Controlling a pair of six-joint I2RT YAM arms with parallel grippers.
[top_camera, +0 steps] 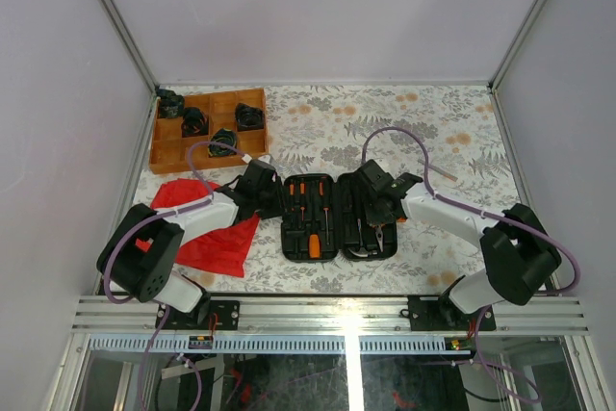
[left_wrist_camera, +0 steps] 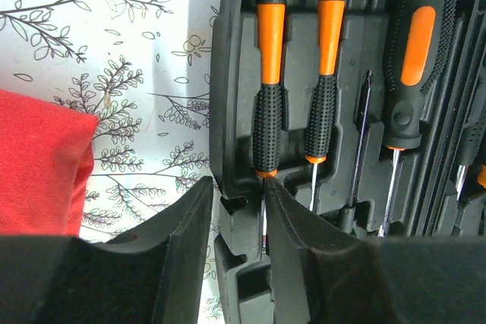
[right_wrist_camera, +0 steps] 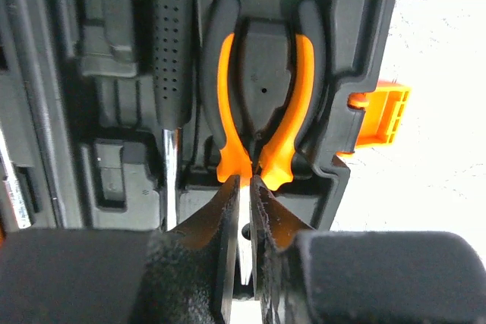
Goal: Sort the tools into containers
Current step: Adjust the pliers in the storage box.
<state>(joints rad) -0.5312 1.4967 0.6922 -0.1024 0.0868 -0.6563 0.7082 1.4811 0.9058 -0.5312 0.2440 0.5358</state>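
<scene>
The black tool case (top_camera: 337,180) lies open in the middle of the table. Several orange-and-black screwdrivers (top_camera: 306,214) rest in the slots of its left half. My left gripper (top_camera: 262,185) is at that half's outer edge. In the left wrist view, the left gripper (left_wrist_camera: 237,184) is partly open, astride the case wall (left_wrist_camera: 228,73) and the shaft of the outermost screwdriver (left_wrist_camera: 267,111). My right gripper (top_camera: 378,201) is over the right half. In the right wrist view, the right gripper (right_wrist_camera: 244,181) is nearly shut above the metal nose of the orange-handled pliers (right_wrist_camera: 292,123), which lie in their moulded slot.
A compartmented wooden tray (top_camera: 168,146) with black parts stands at the back left. A red cloth (top_camera: 207,228) lies left of the case under my left arm. The case's orange latch (right_wrist_camera: 380,115) sticks out over the floral tablecloth. Walls enclose the table.
</scene>
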